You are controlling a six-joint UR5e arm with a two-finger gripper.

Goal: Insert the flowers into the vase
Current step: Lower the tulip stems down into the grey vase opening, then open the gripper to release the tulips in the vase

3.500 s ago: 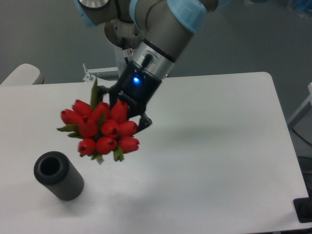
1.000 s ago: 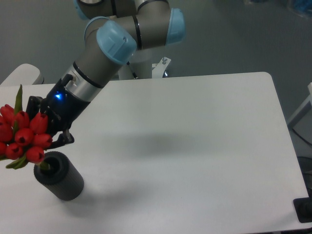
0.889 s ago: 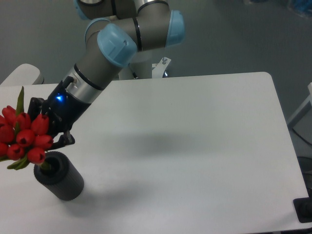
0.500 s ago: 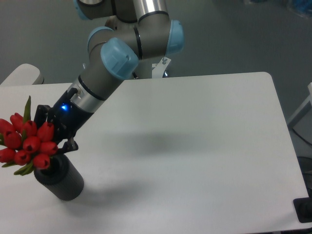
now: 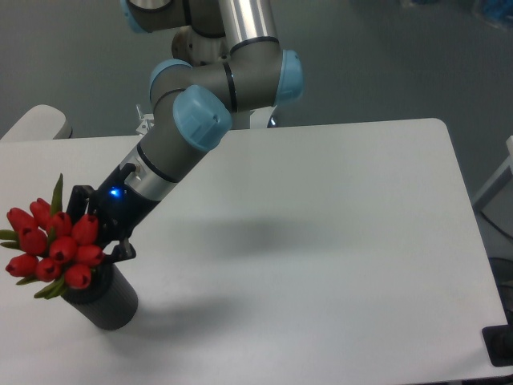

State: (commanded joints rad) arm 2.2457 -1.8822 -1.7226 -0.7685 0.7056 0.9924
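Note:
The flowers [image 5: 53, 245], a tight bunch of red tulip buds with green leaves, lean to the left over the mouth of the vase [image 5: 111, 304]. The vase is a short dark grey ribbed cylinder standing at the table's front left. The bunch's stems go down into its opening, which the buds hide. My gripper [image 5: 101, 238] comes in from the upper right and is shut on the flowers just behind the buds, right above the vase's rim.
The white table [image 5: 321, 241] spreads out to the right of the vase. A pale rounded object [image 5: 32, 124] sits beyond the table's back left corner. A dark item [image 5: 498, 346] shows at the lower right edge.
The gripper has carried the flowers to the left and down. The bunch went from the right of the vase to sitting over its opening, with the stems in it.

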